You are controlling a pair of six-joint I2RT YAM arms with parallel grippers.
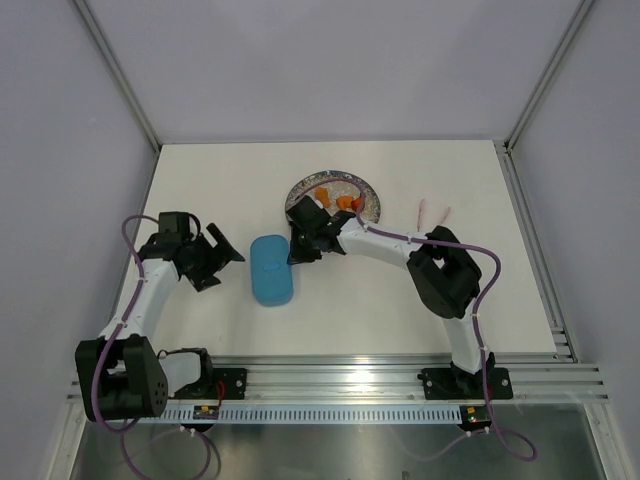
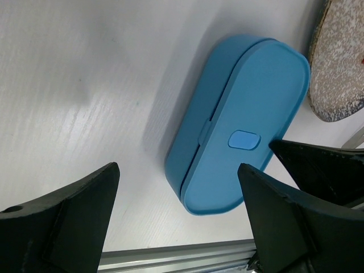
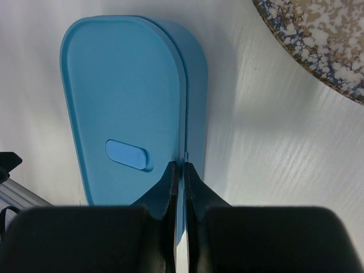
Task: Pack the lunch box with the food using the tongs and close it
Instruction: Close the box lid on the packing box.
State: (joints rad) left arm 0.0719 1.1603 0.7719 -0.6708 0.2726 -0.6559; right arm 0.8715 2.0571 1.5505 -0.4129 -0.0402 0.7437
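- Overhead: lunch box point(image 1: 271, 270) lid-on on the bench point(image 1: 380, 310), long axis running away from the arm bases; right gripper point(image 1: 298, 254) at its far right side, nearer than left gripper point(image 1: 222, 268); tongs point(image 1: 432, 213) well right.
- Left wrist: jaws wide apart, empty, box ahead.
- Right wrist: jaws pressed together against the box's lid seam.

A: Supporting surface?
B: A white table point(image 1: 400, 300), viewed from above.
A: Items lying directly on it?
B: A blue box point(image 1: 271, 270), lid on, just left of centre. A speckled plate point(image 1: 340, 173) near it, at its 1 o'clock. Pink tongs point(image 1: 433, 213) at the plate's 3 o'clock, apart.
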